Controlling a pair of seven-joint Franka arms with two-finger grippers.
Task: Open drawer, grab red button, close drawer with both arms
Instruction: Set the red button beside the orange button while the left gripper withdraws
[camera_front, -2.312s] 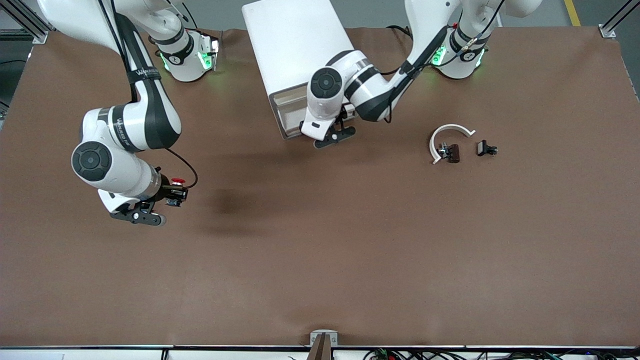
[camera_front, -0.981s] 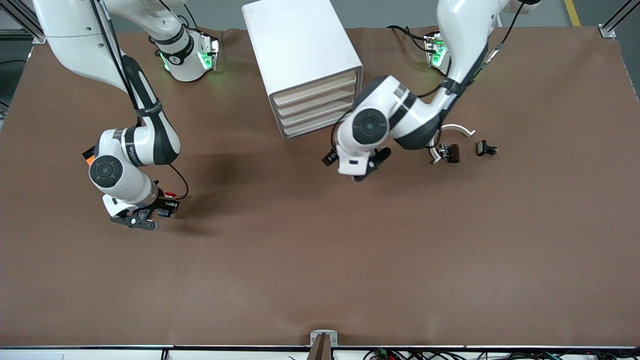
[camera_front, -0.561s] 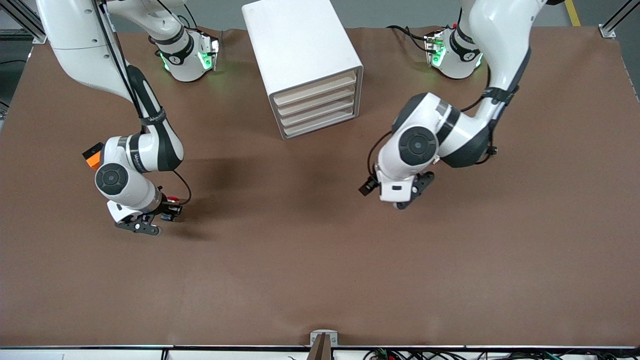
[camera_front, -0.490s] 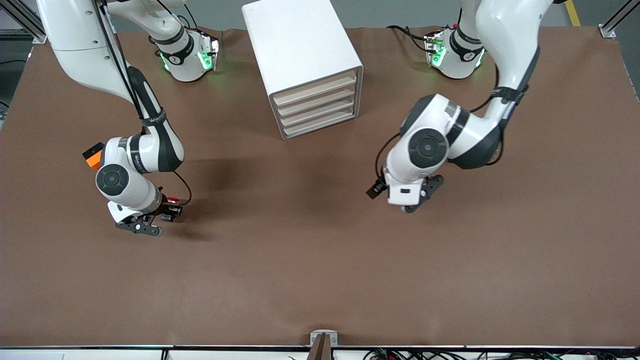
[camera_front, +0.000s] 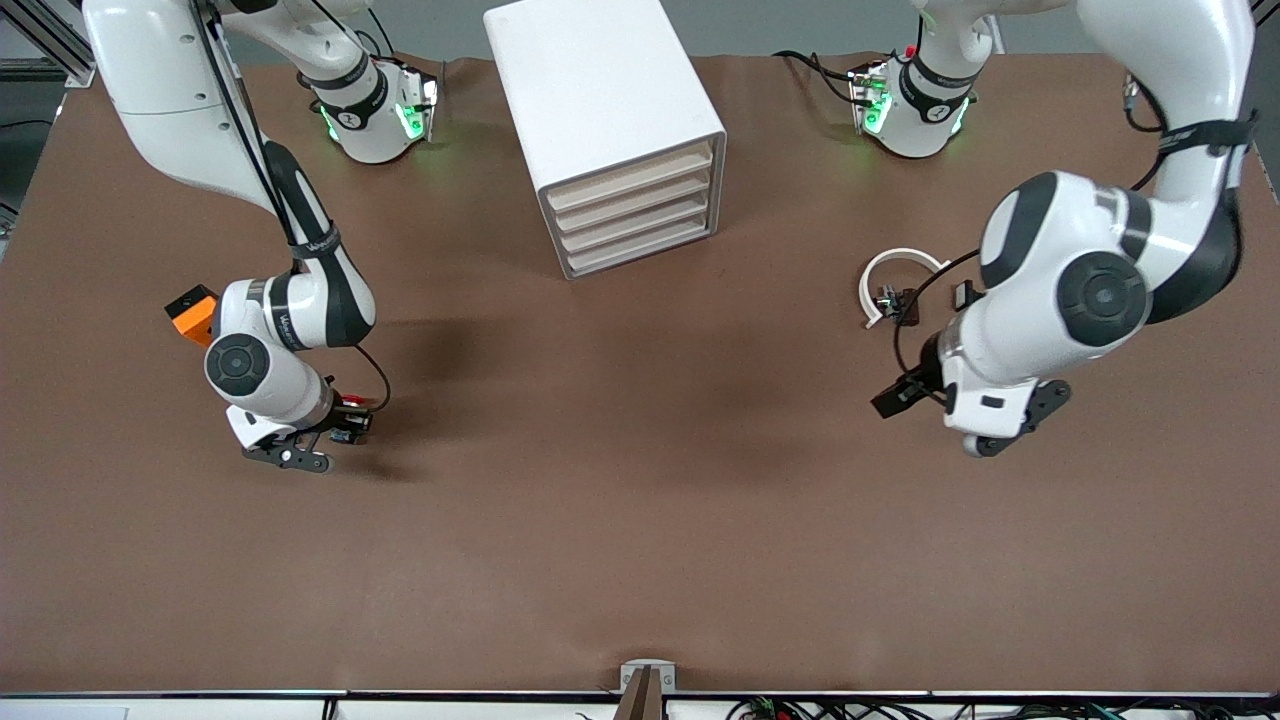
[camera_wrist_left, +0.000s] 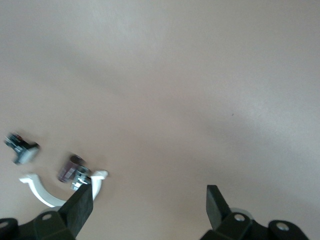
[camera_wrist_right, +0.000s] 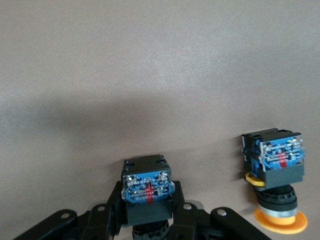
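The white cabinet (camera_front: 600, 100) stands at the back middle with all four cream drawers (camera_front: 637, 211) pushed in. My right gripper (camera_front: 335, 428) is shut on the red-capped button (camera_front: 350, 403), low over the table toward the right arm's end. In the right wrist view the fingers (camera_wrist_right: 187, 220) clamp its black body (camera_wrist_right: 147, 192), blue underside facing the camera. My left gripper (camera_front: 1005, 425) is open and empty over bare table toward the left arm's end. Its fingers (camera_wrist_left: 80, 210) stand wide apart.
A button with an orange-yellow cap (camera_wrist_right: 275, 190) stands close beside the held one. An orange cube (camera_front: 192, 313) lies next to the right arm. A white arc piece (camera_front: 893, 262) and two small dark parts (camera_front: 905, 303) lie near the left gripper; the arc piece also shows in the left wrist view (camera_wrist_left: 42, 190).
My left arm has swung away from the cabinet's front toward its own end of the table, and the drawers now stand shut. My right gripper has sunk lower with the button.
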